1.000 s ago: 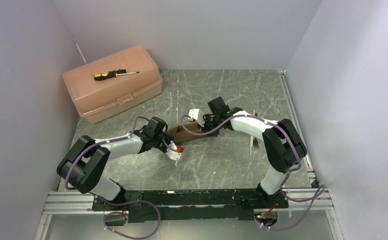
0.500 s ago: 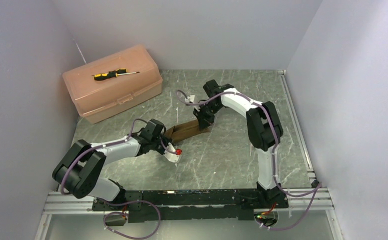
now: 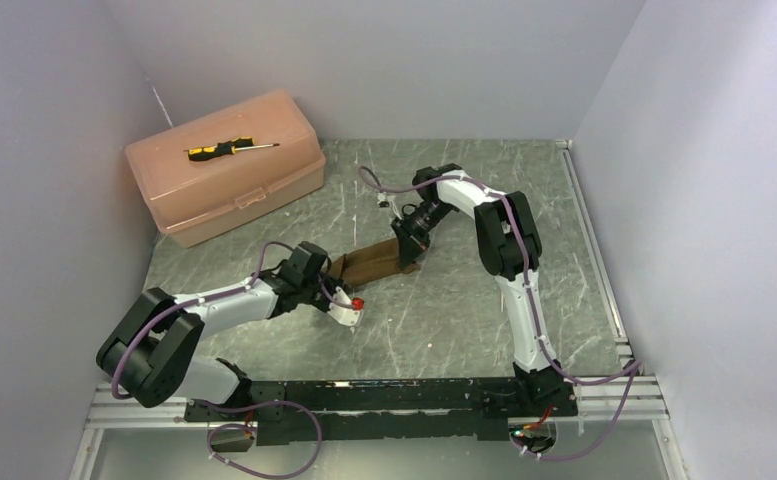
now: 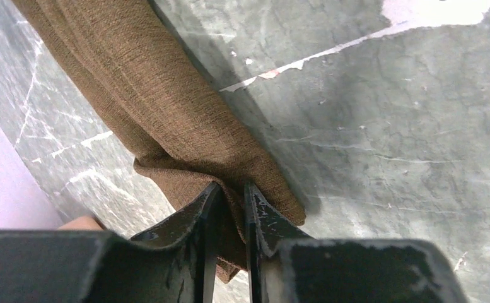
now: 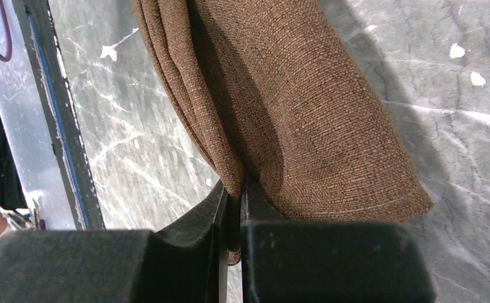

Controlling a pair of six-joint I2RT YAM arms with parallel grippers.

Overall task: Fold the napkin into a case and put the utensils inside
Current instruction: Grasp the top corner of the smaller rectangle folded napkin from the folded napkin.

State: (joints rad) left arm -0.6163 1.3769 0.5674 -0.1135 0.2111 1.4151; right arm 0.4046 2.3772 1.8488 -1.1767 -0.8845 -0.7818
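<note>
The brown napkin (image 3: pixel 374 264) lies as a narrow folded strip in the middle of the table, stretched between my two grippers. My left gripper (image 3: pixel 337 272) is at its left end. In the left wrist view the napkin (image 4: pixel 166 113) bunches into a fold that rises between the jaws of that gripper (image 4: pixel 231 189), which stand slightly apart with a dark gap beside the cloth. My right gripper (image 3: pixel 407 250) is at the strip's right end. In the right wrist view this gripper (image 5: pixel 234 186) is pinched tight on the layered edge of the napkin (image 5: pixel 305 113). The utensils are out of view.
A pink box (image 3: pixel 226 185) stands at the back left with a yellow-and-black screwdriver (image 3: pixel 226 150) on its lid. Grey walls close in on the left, back and right. The right arm is folded steeply over the table's right half. The mounting rail (image 3: pixel 384 392) runs along the near edge.
The right arm has swung back and left, its elbow folding in, and the cloth's right end went with it. The left jaws have parted a little round the cloth.
</note>
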